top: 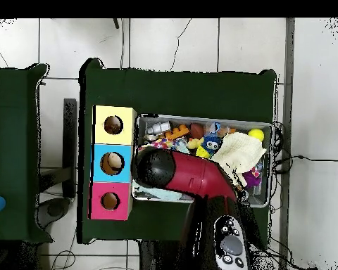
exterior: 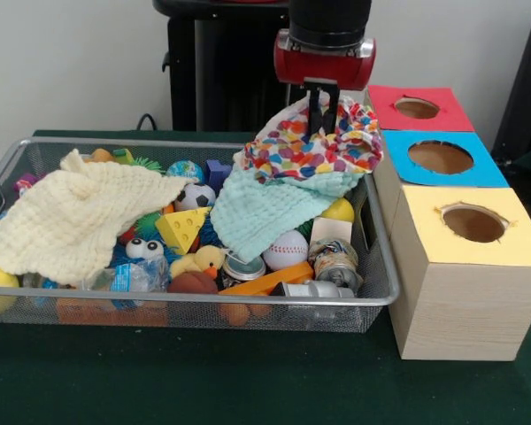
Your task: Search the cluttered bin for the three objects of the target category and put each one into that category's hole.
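The wire mesh bin (exterior: 177, 142) holds the cream waffle cloth (exterior: 71, 217) at the left, the mint-green waffle cloth (exterior: 265, 208) in the middle and the white dotted cloth (exterior: 314, 150) at the back right. My gripper (exterior: 323, 113) stands straight down over the dotted cloth, jaws close together, with the cloth bunched up around the black fingers (exterior: 316, 111). The yellow-topped box's hole (exterior: 473, 222) is right of the bin, nearest the camera. In the overhead view the arm (top: 193, 176) hides the gripper; the cream cloth (top: 239, 151) and the yellow hole (top: 113, 125) show.
Blue-topped box (exterior: 440, 157) and red-topped box (exterior: 416, 108) stand behind the yellow one. The bin also holds a baseball (exterior: 288, 250), soccer ball (exterior: 195, 197), cheese wedge (exterior: 182, 228), rubber duck (exterior: 203, 259), fuzzy blue toy with eyes (exterior: 144, 248) and yellow balls.
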### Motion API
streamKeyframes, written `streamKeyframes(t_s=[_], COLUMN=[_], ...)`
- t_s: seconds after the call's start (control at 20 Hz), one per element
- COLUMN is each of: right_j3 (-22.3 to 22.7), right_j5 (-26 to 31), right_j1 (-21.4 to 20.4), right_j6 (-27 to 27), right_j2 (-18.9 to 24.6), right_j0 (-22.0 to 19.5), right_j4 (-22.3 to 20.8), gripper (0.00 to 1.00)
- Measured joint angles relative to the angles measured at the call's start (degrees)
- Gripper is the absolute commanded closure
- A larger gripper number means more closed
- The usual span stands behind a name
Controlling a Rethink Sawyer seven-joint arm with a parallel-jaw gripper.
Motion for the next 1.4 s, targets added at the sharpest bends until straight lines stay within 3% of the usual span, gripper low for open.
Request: streamKeyframes(t_s=[0.3, 0.6, 0.95, 1.4], right_j3=[1.68, 1.68, 1.67, 1.67], right_j5=[-3.32, -3.34, -3.32, -2.39], right_j1=[2.21, 3.75, 4.06, 3.51], right_j6=[0.01, 0.01, 0.38, 2.48], right_j2=[0.07, -1.17, -2.32, -4.74], right_j0=[0.54, 5.6, 9.66, 11.75], right_j4=[3.43, 4.8, 5.8, 8.46], gripper=[1.0, 1.0, 1.0, 1.0])
